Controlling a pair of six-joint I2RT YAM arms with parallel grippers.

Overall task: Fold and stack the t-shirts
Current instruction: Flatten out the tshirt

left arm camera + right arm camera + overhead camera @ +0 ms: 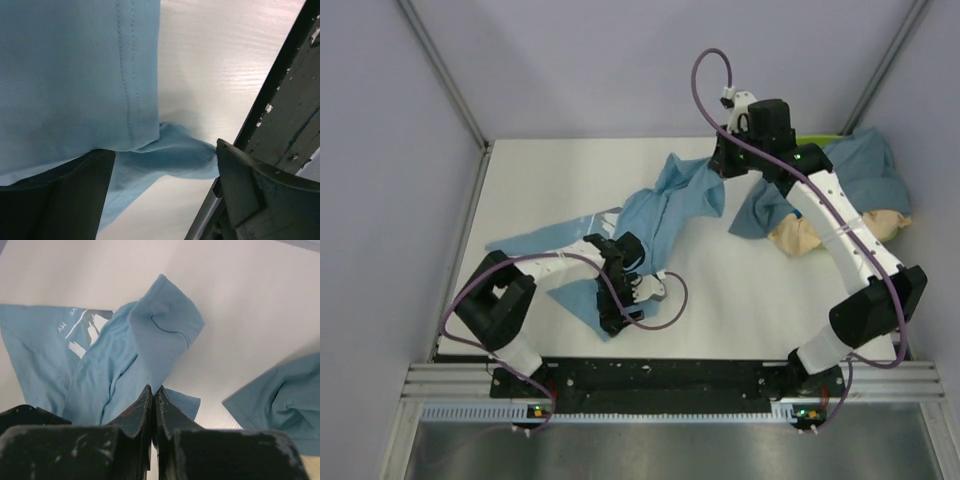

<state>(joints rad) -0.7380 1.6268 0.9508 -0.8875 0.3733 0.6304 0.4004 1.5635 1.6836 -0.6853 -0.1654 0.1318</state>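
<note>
Status: the sky-blue t-shirt (660,215) lies unfolded and twisted diagonally across the white table (550,170). It runs from the far centre down toward the near-left edge. Part of its white print (75,322) shows in the right wrist view.

Right gripper (152,390): jaws pressed together with no gap. A bunched ridge of the sky-blue cloth rises into the tips, so it reads as clamped on the shirt's far end.

Left gripper (162,150): jaws wide apart, gripping nothing. A stitched hem (127,75) drapes over 1 finger (55,200), and loose cloth sits in the gap.

The slate-blue t-shirt (865,170) and the beige t-shirt (798,238) are heaped at the far right, touching each other. They lie in and over the lime-green tray (815,137). 0 of 3 shirts are folded or stacked.

Risks:
1. The right pinch appears to hold a gathered fold, not a single edge. Pulling could tighten the twist instead of spreading the shirt.
2. The left jaws might close on 2 layers, or miss the hem as it slides off the finger, leaving the near end uncontrolled.
3. The right arm passes over the slate-blue heap, so a sweep could drag that shirt along.
4. The near corner lies close to the table edge and could slip off under a pull.
</note>
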